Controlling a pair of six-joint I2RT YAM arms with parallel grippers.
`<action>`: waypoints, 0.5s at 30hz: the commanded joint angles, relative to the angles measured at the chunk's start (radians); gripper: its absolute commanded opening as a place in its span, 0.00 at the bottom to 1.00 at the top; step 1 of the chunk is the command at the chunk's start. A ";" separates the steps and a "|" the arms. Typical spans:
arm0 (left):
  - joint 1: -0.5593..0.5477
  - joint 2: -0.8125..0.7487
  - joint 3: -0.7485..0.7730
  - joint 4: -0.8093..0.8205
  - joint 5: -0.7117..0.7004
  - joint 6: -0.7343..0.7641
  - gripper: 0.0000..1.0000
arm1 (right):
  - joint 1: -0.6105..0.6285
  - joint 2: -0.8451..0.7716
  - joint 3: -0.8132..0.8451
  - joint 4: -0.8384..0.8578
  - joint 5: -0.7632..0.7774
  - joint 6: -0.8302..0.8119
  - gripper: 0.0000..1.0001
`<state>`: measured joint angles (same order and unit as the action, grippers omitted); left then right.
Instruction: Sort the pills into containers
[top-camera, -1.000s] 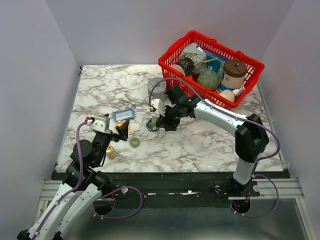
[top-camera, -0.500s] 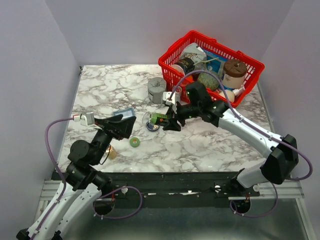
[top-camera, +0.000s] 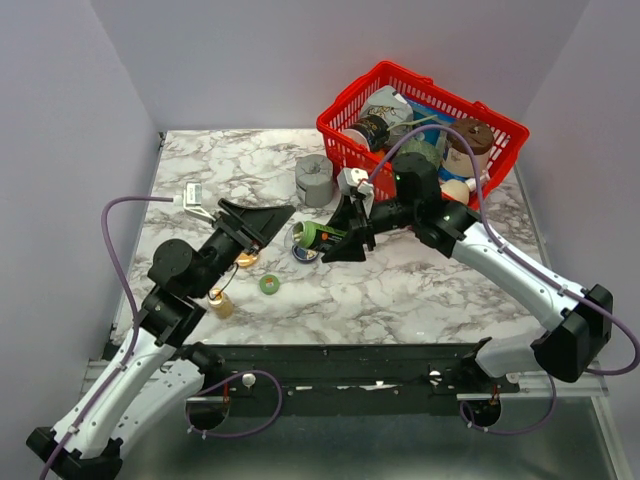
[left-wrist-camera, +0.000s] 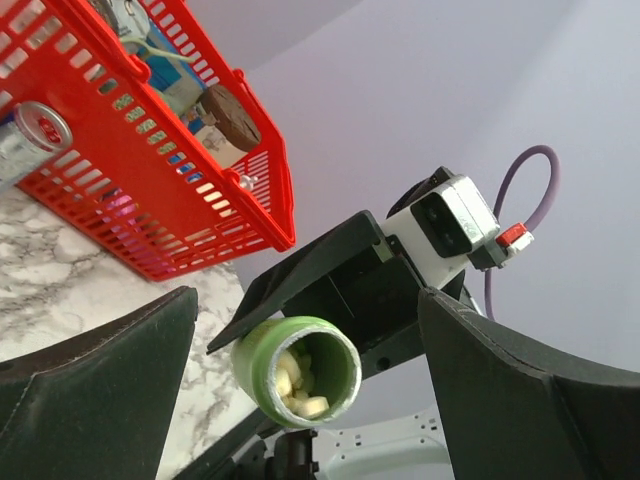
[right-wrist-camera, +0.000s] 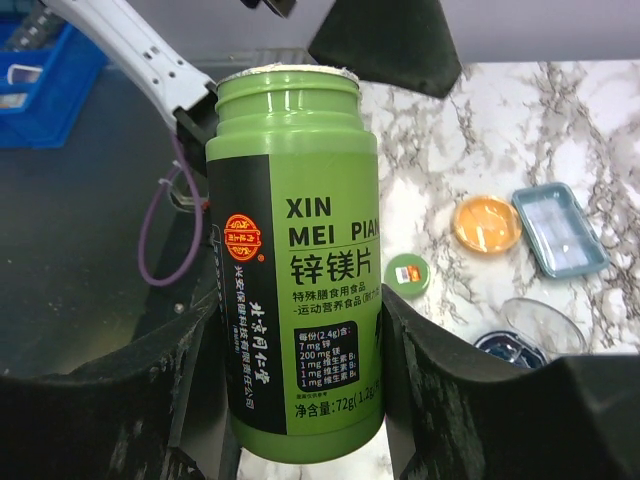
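Bottle (top-camera: 316, 235), the green one, lay sideways from the top cam, clamped in the right gripper (top-camera: 338, 237) right beside the dark blue dish (top-camera: 302, 253); orange dish (top-camera: 245, 261) peeked out under the left gripper (top-camera: 262, 230). Left wrist: its jaws were wide apart, empty, pills (left-wrist-camera: 296, 381) visible inside the open bottle. Right wrist: fingers (right-wrist-camera: 440, 400) squeezed the bottle, both dishes beyond.

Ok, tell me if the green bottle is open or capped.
Open: the green bottle has a bare mouth with pale pills visible inside, held in the right gripper.
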<state>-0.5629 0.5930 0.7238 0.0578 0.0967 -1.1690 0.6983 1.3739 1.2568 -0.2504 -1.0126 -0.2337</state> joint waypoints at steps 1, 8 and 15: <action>0.003 0.037 0.039 -0.049 0.087 -0.075 0.99 | -0.006 -0.024 -0.005 0.100 -0.087 0.072 0.11; -0.005 0.064 0.037 -0.026 0.169 -0.067 0.99 | -0.010 0.004 -0.008 0.129 -0.061 0.091 0.11; -0.037 0.099 0.043 -0.016 0.219 -0.047 0.99 | -0.016 0.020 -0.010 0.142 -0.044 0.106 0.11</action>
<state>-0.5743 0.6724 0.7425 0.0360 0.2497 -1.2228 0.6914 1.3808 1.2552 -0.1646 -1.0443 -0.1448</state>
